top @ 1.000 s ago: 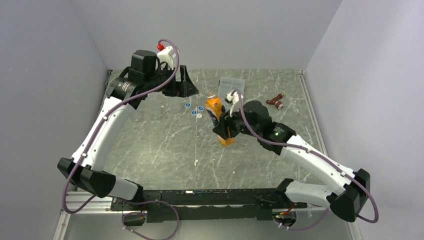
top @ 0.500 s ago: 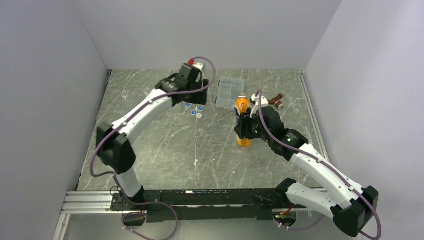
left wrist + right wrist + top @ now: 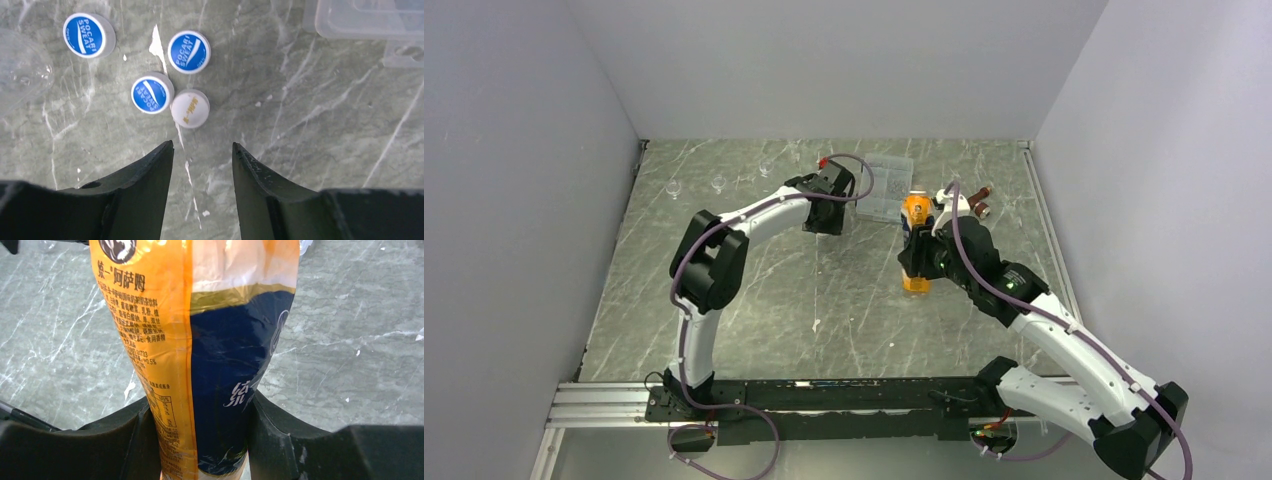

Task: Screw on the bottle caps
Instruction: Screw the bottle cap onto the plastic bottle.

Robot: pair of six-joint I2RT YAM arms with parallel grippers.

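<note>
- Since a second ago, the left arm has come down over the middle rear of the grey marbled table (image 3: 754,290), its jaws narrowing on the way. The right arm has carried its bottle rightward and tipped it upright.
- Top view: the left gripper (image 3: 825,222) points down over the cap cluster, which its wrist hides here. The right gripper (image 3: 913,262) is clamped on the orange plastic bottle with a dark blue label band (image 3: 913,215), just off its own fingertips and standing upright. That is probably so the neck faces up for a cap. Whether the mouth is bare is too small to tell. A brown bottle (image 3: 976,200) lies on its side beyond that hand, apart from it.
- Left wrist view: the left gripper (image 3: 202,146) has its jaws apart and empty. Just ahead of the tips sits a white round cap (image 3: 190,108), touching one of three round blue plastic caps (image 3: 152,92). The others lie farther ahead and to the left. The hand seems lined up on the white cap. A flat clear plastic box (image 3: 370,20) sits far ahead to the right.
- Right wrist view: the right gripper (image 3: 200,405) pinches the bottle (image 3: 200,340) low on its body, with both pads pressed against the label. This leaves the neck free above.
</note>
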